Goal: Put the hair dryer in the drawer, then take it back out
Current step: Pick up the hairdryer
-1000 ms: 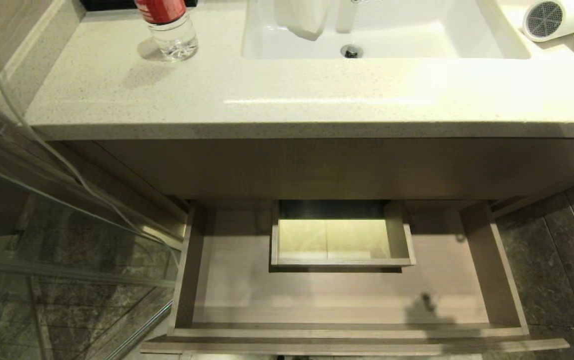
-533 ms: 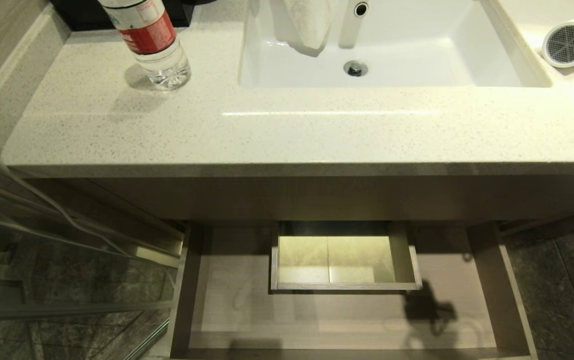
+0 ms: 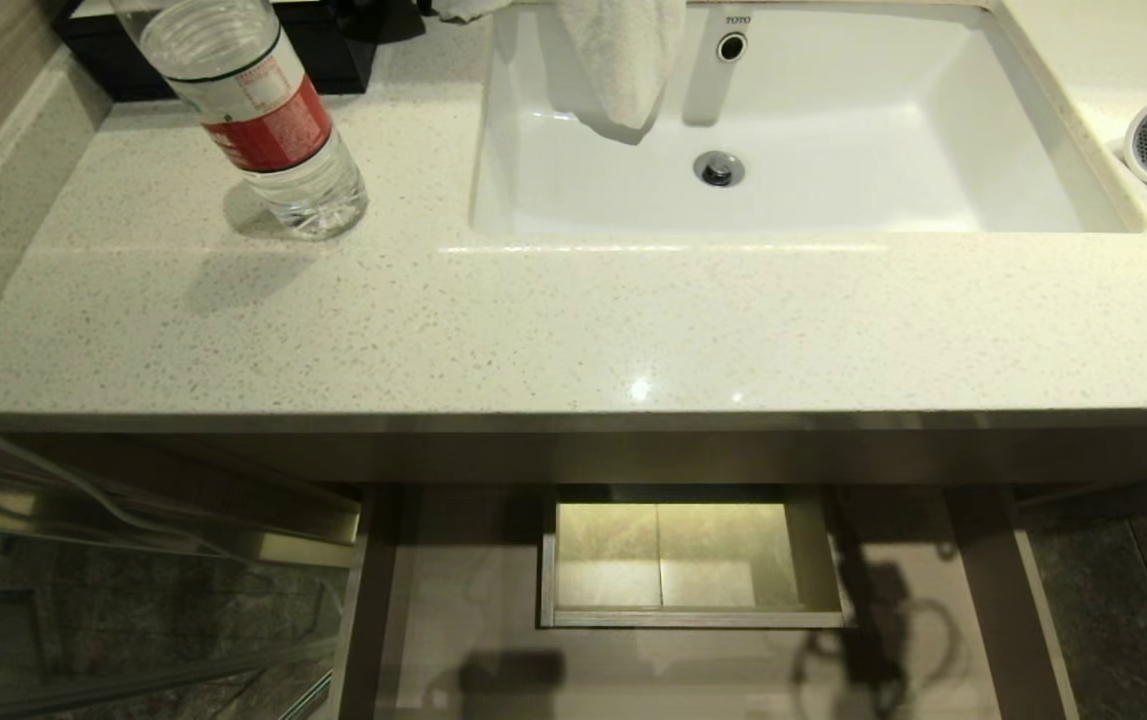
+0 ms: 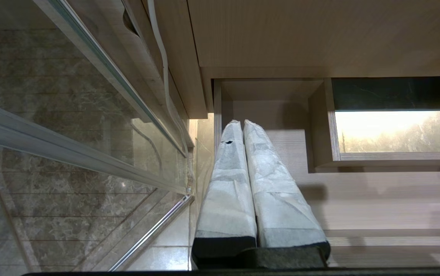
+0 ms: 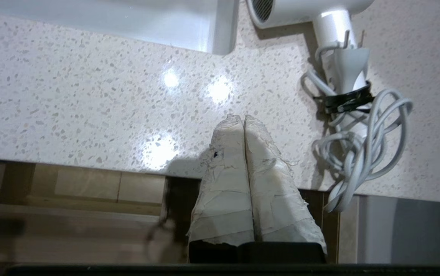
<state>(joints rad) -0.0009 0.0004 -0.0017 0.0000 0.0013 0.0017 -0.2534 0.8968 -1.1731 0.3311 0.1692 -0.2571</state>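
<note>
My right claw [image 5: 244, 122] has its two taped fingers pressed together, with nothing between them. It hangs over the front part of the speckled worktop [image 5: 89, 99], near its edge. The hair dryer [image 5: 312, 9] lies on this worktop, near my claw but not touching it, beside the corner of the white sink [image 5: 220, 36]. Its grey mesh grille faces the sink, and its white cord [image 5: 361, 153] is gathered in loops by a black tie [image 5: 348, 100]; one loop hangs over the worktop edge.

My left claw [image 4: 243, 124] is also closed and empty. It is lower, over the left end of the open drawer [image 4: 358, 214], beside a glass panel [image 4: 70, 153].

In the head view neither arm shows. The drawer [image 3: 453, 600] stands pulled out under the worktop, with the boxed cut-out [image 3: 688, 560] at its mid-back and nothing inside that I can see. A water bottle [image 3: 253, 110] with a red label stands on the left of the worktop, and a white towel [image 3: 623, 60] hangs into the sink.
</note>
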